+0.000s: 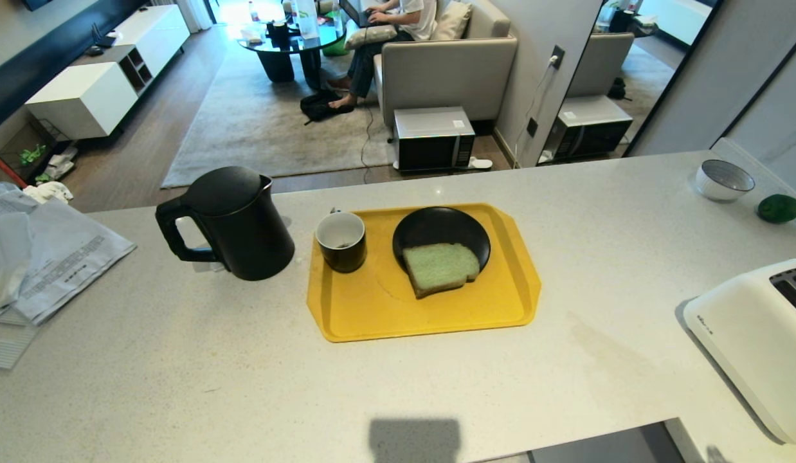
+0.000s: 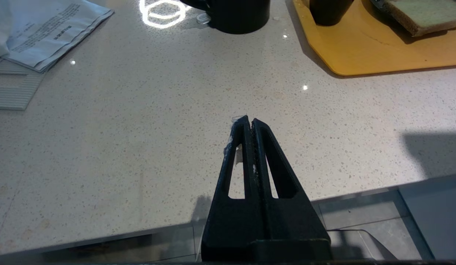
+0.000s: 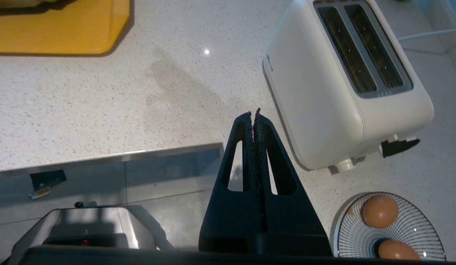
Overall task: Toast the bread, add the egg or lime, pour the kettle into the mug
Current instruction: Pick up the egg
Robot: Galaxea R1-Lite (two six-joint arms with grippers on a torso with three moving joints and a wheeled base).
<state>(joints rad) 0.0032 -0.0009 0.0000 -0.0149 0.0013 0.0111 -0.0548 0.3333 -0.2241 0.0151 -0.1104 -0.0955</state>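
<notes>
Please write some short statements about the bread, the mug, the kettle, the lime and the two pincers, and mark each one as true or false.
1. The bread lies partly on the black plate, on the yellow tray. True.
2. The mug stands off the tray, beside the toaster. False: it stands on the tray, next to the kettle; the toaster is far to the right.
3. The lime sits in the grey bowl. False: it lies on the counter beside the bowl.
4. Both toaster slots are empty. True.
5. The left pincer holds the kettle. False: it is shut on nothing, as is the right pincer.
</notes>
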